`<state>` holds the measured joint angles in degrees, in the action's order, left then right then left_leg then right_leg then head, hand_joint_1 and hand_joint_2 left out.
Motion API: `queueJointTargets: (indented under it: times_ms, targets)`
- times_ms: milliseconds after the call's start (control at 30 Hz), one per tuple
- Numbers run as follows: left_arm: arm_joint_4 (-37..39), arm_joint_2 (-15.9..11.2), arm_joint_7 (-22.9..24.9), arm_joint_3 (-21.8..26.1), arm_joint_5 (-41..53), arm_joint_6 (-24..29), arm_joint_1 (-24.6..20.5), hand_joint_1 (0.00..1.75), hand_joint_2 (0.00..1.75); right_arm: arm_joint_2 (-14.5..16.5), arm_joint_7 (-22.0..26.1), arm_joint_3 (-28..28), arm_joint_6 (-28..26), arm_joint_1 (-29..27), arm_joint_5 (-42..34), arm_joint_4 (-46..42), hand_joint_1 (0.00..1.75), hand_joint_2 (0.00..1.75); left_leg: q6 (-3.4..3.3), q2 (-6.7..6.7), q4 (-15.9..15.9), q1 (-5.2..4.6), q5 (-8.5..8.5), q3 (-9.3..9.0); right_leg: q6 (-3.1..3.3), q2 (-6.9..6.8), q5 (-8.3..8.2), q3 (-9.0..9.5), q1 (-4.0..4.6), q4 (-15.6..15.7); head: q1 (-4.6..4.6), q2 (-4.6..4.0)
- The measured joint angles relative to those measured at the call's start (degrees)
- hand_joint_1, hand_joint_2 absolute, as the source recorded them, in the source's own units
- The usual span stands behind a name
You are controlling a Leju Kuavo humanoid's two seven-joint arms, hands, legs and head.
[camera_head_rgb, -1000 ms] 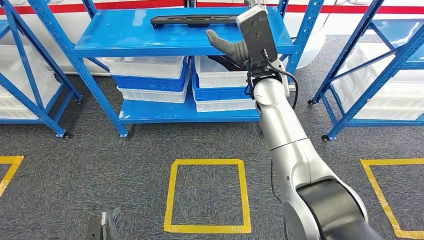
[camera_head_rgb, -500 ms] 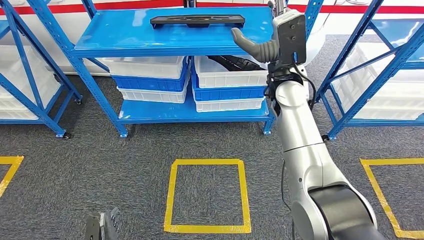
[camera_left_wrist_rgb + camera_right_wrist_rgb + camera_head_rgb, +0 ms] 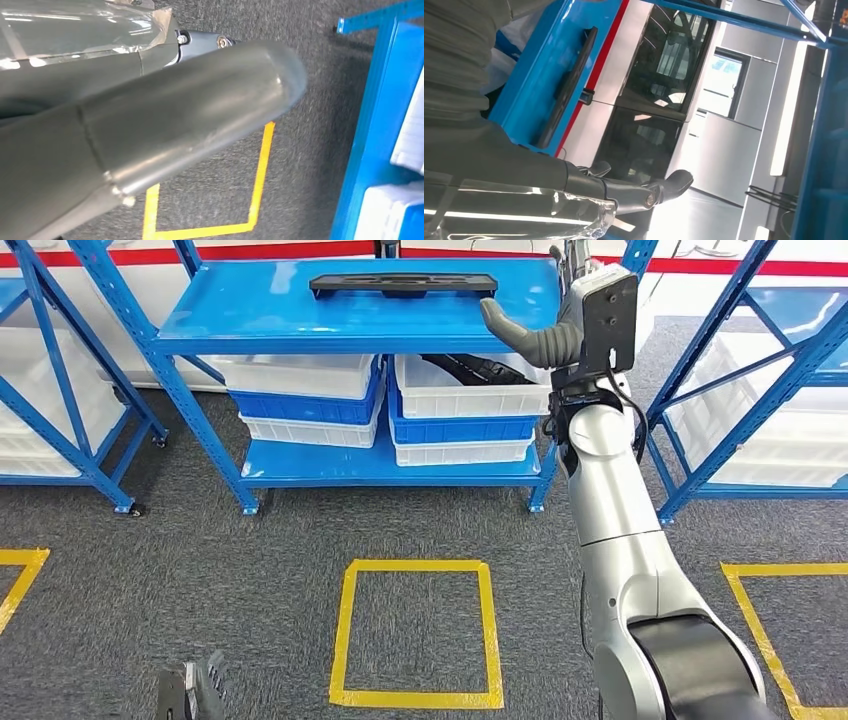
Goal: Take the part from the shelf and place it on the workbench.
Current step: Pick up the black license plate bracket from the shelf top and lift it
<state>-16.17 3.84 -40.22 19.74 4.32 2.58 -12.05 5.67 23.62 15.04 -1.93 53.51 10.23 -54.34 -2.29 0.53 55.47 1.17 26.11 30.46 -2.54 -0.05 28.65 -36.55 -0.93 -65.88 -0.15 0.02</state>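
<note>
Status: early; pick-up not yet made. Black elongated part (image 3: 403, 284) lies flat on top tier of blue shelf (image 3: 260, 325), ungrasped. Remaining: grasp, carry, set on worktop.
Right hand (image 3: 545, 335): raised beside shelf's right end, apart from part; fingers (image 3: 669, 185) extended, released, empty.
Left hand (image 3: 195, 692): low; grip state cannot be told.

Long flat black part (image 3: 403, 284): matt, plastic-looking. Blue painted metal shelf (image 3: 300, 322): smooth, slight sheen. White and blue plastic bins (image 3: 300, 400): smooth. Dark grey carpet floor (image 3: 200, 570): rough, speckled. Yellow tape square (image 3: 415, 632): smooth, flat. Silver right arm (image 3: 610, 510): brushed metal, satin. Right hand (image 3: 545, 338): grey, matt thumb; clear glossy film (image 3: 574, 212) beside fingers (image 3: 644, 192).
</note>
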Motion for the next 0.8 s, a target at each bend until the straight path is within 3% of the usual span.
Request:
queueJointTargets:
  times_ms: [67, 100, 133, 200, 233, 267, 300, 333, 400, 467, 567, 600, 633, 667, 733, 800]
  targets:
    - [-0.07, 0.03, 0.00, 0.27, -0.41, -0.38, 0.10, 0.00, 0.00, -0.17, 0.10, 0.27, -0.05, 0.10, -0.50, 0.23, 0.00, 1.75, 0.14, -0.15, 0.02, 0.22, 0.11, -0.04, -0.38, 0.09, 1.98, -4.13, -0.27, -6.74, 0.21, 0.00]
    - [-0.08, 0.07, 0.01, 0.35, -0.60, -0.57, 0.16, 0.00, 0.00, -0.27, 0.21, 0.36, -0.09, 0.07, -0.75, 0.40, 0.00, 1.75, 0.37, -0.29, 0.06, 0.39, 0.27, -0.15, -0.90, 0.08, 1.93, -5.24, -0.52, -7.90, 0.21, 0.00]
    - [-0.09, 0.12, 0.01, 0.40, -0.83, -0.77, 0.21, 0.00, 0.00, -0.36, 0.38, 0.45, -0.13, 0.05, -0.96, 0.59, 0.00, 1.75, 0.73, -0.42, 0.11, 0.66, 0.50, -0.37, -1.66, 0.07, 0.83, -5.24, -0.84, -6.71, 0.25, 0.00]
    - [-0.13, 0.15, 0.01, 0.52, -1.21, -1.13, 0.24, 0.00, 0.00, -0.52, 0.76, 0.68, -0.21, 0.07, -1.27, 0.93, 0.00, 1.75, 1.86, -0.59, 0.36, 1.32, 1.26, -0.97, -3.48, -0.01, -3.28, -2.61, -1.57, 0.84, 0.37, 0.00]
    - [-0.15, 0.09, 0.01, 0.63, -1.42, -1.25, 0.19, 0.00, 0.00, -0.60, 0.93, 0.81, -0.24, 0.13, -1.35, 1.17, 0.00, 1.75, 2.52, -0.63, 0.64, 1.56, 1.71, -1.15, -3.62, -0.05, -4.27, -1.30, -1.67, 4.47, 0.51, 0.00]
    - [-0.22, 0.02, 0.00, 0.76, -1.57, -1.38, 0.15, 0.00, 0.00, -0.68, 1.04, 0.94, -0.26, 0.20, -1.42, 1.41, 0.00, 1.75, 3.15, -0.63, 0.87, 1.63, 2.18, -1.14, -3.17, -0.15, -4.77, -0.31, -1.57, 6.75, 0.66, 0.00]
    - [-0.29, -0.02, 0.00, 0.89, -1.68, -1.52, 0.14, 0.00, 0.00, -0.78, 1.12, 1.03, -0.28, 0.19, -1.46, 1.64, 0.00, 1.75, 3.68, -0.60, 1.05, 1.62, 2.56, -1.13, -2.19, -0.20, -4.62, 0.04, -1.45, 7.66, 0.55, 0.00]
    - [-0.36, -0.02, 0.00, 1.01, -1.78, -1.64, 0.15, 0.00, 0.00, -0.81, 1.16, 1.10, -0.32, 0.20, -1.53, 1.83, 0.00, 1.75, 4.01, -0.63, 1.10, 1.64, 2.73, -1.22, -0.98, -0.20, -4.12, 0.06, -1.23, 7.56, 0.43, 0.00]
    - [-0.51, 0.04, -0.01, 1.14, -1.92, -1.90, 0.23, 0.00, 0.00, -0.78, 1.28, 1.14, -0.40, 0.18, -1.69, 1.95, 0.00, 1.75, 4.39, -0.54, 1.89, 1.84, 2.72, -1.05, 0.43, 0.00, -4.21, 0.66, -1.31, 7.40, -0.05, 0.00]
    - [-0.66, 0.04, -0.02, 1.30, -2.31, -2.15, 0.14, 0.00, 0.00, -0.63, 1.48, 1.22, -0.44, 0.50, -1.91, 2.02, 0.00, 1.75, 4.45, -0.45, 6.61, 1.88, 2.93, 1.74, 1.38, 0.24, -3.65, 1.61, -1.23, 7.45, -0.28, 0.00]
    - [-0.80, 0.00, -0.02, 1.57, -3.06, -2.88, 0.32, 0.00, 0.00, -0.50, 1.76, 1.43, -0.45, 0.57, -2.30, 2.35, 0.00, 1.75, 4.20, -0.45, 17.98, 1.32, 6.37, 10.23, 2.53, 0.57, -2.38, 2.93, -0.66, 7.51, -0.68, 0.00]
    - [-0.86, -0.01, -0.02, 1.71, -3.31, -3.12, 0.52, 0.00, 0.00, -0.49, 1.84, 1.50, -0.45, 0.42, -2.39, 2.48, 0.00, 1.75, 3.91, -0.45, 19.57, 1.08, 7.22, 12.34, 2.75, 0.71, -1.84, 3.55, -0.36, 7.51, -0.71, 0.00]
    - [-0.93, -0.02, -0.02, 1.86, -3.50, -3.34, 0.72, 0.00, 0.00, -0.48, 1.89, 1.55, -0.45, 0.28, -2.45, 2.59, 0.00, 1.75, 3.41, -0.45, 19.08, 0.77, 6.91, 13.39, 2.87, 0.83, -1.25, 4.33, -0.05, 7.55, -0.74, 0.00]
    - [-1.02, -0.04, -0.02, 2.03, -3.68, -3.56, 0.90, 0.00, 0.00, -0.44, 1.92, 1.60, -0.46, 0.19, -2.49, 2.67, 0.00, 1.75, 2.71, -0.49, 16.83, 0.35, 5.35, 13.56, 2.96, 0.92, -0.64, 5.27, 0.28, 7.64, -0.77, 0.00]
    - [-1.16, -0.18, -0.02, 2.35, -4.04, -3.93, 1.15, 0.00, 0.00, -0.41, 1.97, 1.66, -0.51, 0.09, -2.56, 2.84, 0.00, 1.75, 0.73, -0.69, 9.01, -0.87, -1.14, 12.04, 3.04, 1.08, 0.51, 7.05, 0.74, 8.06, -0.81, 0.00]
    - [-1.31, -0.37, -0.02, 2.65, -4.45, -4.29, 1.27, 0.00, 0.00, -0.37, 2.02, 1.74, -0.56, 0.05, -2.60, 3.04, 0.00, 1.75, -0.42, -1.26, 3.34, -1.94, -5.97, 10.45, 2.91, 1.38, 1.57, 8.26, 1.20, 8.55, -0.74, 0.00]
